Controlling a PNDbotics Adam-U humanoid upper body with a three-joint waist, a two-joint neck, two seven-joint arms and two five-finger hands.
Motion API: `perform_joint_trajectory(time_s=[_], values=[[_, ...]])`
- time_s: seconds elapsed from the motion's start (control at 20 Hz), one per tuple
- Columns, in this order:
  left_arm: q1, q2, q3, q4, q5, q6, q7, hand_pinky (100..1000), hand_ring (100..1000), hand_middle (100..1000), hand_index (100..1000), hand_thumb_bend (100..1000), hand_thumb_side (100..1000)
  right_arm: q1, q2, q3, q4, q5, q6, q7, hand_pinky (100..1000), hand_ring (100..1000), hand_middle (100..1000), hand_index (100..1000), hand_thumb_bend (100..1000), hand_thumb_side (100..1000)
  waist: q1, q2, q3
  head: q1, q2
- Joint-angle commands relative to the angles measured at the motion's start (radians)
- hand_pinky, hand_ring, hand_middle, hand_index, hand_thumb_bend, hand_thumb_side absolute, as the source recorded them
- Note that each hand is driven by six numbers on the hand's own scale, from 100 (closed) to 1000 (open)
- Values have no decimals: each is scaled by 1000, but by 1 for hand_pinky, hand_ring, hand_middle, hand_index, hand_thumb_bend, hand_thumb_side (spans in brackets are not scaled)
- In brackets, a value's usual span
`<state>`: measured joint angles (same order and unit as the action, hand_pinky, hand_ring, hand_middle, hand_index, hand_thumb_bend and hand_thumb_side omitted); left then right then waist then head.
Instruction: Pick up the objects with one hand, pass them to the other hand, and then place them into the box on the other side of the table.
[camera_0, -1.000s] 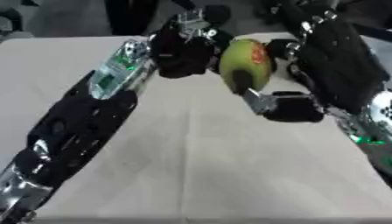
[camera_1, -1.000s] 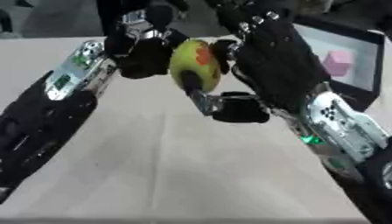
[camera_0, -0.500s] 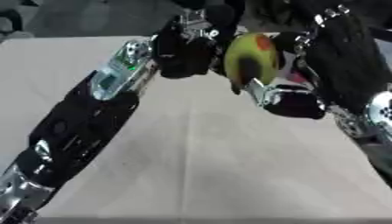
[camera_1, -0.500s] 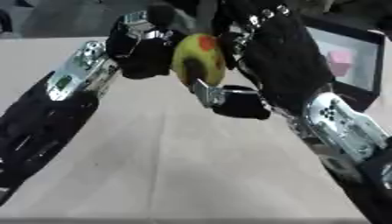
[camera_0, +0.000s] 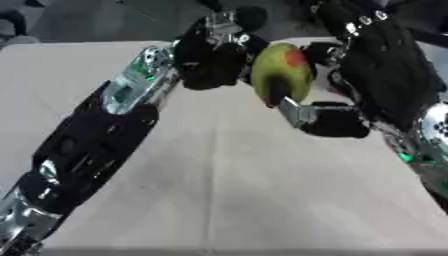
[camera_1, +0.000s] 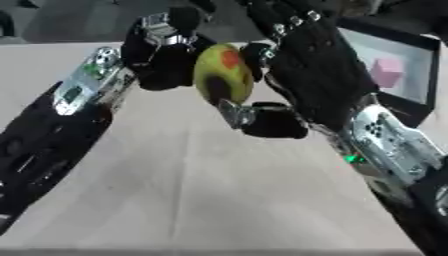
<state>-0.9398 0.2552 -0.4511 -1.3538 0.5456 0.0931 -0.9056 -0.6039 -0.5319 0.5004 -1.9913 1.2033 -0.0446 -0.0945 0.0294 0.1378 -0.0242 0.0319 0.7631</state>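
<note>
Apple (camera_0: 280, 75) held between left robot hand (camera_0: 210, 62) and right robot hand (camera_0: 372, 75).

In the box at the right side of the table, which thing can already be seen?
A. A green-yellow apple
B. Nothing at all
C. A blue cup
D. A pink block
D: the right eye view shows a pink block lying inside the black-rimmed box, while the green-yellow apple is up between the left hand and the right hand, above the table.

The right hand hides part of the box, its pink content perhaps blurred.
</note>
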Motion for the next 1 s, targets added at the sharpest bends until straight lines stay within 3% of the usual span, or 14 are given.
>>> perform_joint_trajectory(time_s=[0.05, 0.2, 0.25, 0.35, 0.4, 0.45, 0.65, 1.0], values=[[-26, 2, 4, -32, 5, 3, -1, 646, 533, 513, 641, 337, 1000, -15, -9, -9, -9, 9, -8, 38, 775, 734, 1000, 836, 476, 1000, -2, -14, 1, -2, -1], [-26, 1, 4, -32, 5, 4, -1, 646, 533, 512, 640, 337, 1000, -16, -9, -10, -9, 7, -11, 56, 786, 744, 1000, 848, 502, 1000, -2, -13, 2, -3, -1], [-26, 1, 4, -32, 5, 4, -1, 647, 533, 512, 640, 338, 1000, -16, -8, -10, -9, 6, -11, 62, 782, 744, 1000, 833, 431, 1000, -2, -13, 2, -3, -1], [-26, 1, 4, -32, 5, 5, -1, 648, 533, 512, 640, 337, 1000, -17, -7, -11, -9, -1, -9, 63, 770, 743, 1000, 777, 148, 1000, -2, -13, 2, -3, 0], [-26, 1, 4, -32, 5, 6, -1, 648, 535, 512, 640, 338, 1000, -17, -6, -12, -9, -5, -5, 60, 757, 740, 1000, 715, 100, 989, -2, -13, 2, -2, 0], [-26, 1, 4, -32, 6, 6, -1, 648, 537, 512, 640, 338, 1000, -17, -6, -14, -9, -9, 1, 54, 747, 737, 1000, 635, 100, 960, -2, -13, 2, -2, 0], [-26, 0, 4, -32, 7, 8, -1, 648, 539, 512, 640, 339, 1000, -18, -4, -18, -9, -25, 31, 16, 704, 715, 1000, 477, 100, 935, -2, -14, 2, -2, 0], [-26, -1, 5, -34, 9, 14, -1, 648, 541, 512, 640, 340, 1000, -18, -4, -16, -9, -36, 70, -49, 674, 677, 1000, 370, 100, 870, -1, -13, 2, -4, 1]])
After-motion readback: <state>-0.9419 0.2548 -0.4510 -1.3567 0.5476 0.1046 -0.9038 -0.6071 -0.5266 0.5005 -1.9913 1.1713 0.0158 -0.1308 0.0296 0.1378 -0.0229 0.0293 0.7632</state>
